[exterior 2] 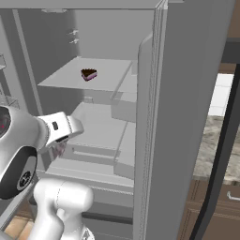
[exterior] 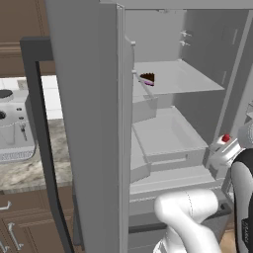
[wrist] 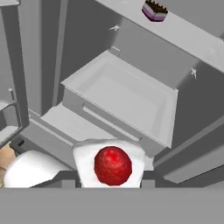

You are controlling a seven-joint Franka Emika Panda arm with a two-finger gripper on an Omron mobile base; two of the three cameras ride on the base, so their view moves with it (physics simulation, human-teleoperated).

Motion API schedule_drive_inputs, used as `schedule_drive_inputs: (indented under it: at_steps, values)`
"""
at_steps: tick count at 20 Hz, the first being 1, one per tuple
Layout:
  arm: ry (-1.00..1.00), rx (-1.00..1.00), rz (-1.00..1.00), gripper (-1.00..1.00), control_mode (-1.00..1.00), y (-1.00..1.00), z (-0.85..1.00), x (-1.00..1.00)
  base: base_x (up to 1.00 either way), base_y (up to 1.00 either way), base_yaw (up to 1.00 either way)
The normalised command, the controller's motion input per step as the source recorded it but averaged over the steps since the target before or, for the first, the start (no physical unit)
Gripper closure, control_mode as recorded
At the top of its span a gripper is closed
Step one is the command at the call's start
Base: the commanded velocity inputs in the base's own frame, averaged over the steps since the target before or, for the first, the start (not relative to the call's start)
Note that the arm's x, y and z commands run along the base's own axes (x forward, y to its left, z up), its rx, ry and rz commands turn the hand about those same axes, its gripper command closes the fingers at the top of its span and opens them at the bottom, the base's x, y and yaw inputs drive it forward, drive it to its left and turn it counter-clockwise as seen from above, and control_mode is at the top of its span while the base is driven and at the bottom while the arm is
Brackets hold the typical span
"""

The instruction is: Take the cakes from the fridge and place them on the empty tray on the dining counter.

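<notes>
A: Gripper [wrist: 112, 183] is clamped on the white cake [wrist: 112, 165], at the frame's bottom.
B: Chocolate cake [wrist: 154, 10] sits upper right, on the fridge [exterior: 89, 123] shelf. Soft; hold its sides gently.

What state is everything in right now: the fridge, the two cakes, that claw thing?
Fridge: door swung open, inside showing.
Chocolate cake: upright on the upper shelf, untouched.
White cake: between the gripper's fingers, red top showing, outside the drawer.
Gripper: shut on the white cake, in front of the fridge.
Drawer: open-topped, nothing visible inside.
</notes>
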Motion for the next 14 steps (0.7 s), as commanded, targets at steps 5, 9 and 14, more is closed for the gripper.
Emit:
schedule_drive_inputs:
  at_steps: [5,9,14]
  values:
    - [0.00,0.00,0.00,1.00,1.00,0.00,0.00,0.00,-0.60,-0.03,0.00]
    - [0.00,0.00,0.00,1.00,1.00,0.00,0.00,0.00,-0.96,-0.04,0.00]
    - [0.00,0.00,0.00,1.00,1.00,0.00,0.00,0.00,-0.93,-0.05,-0.01]
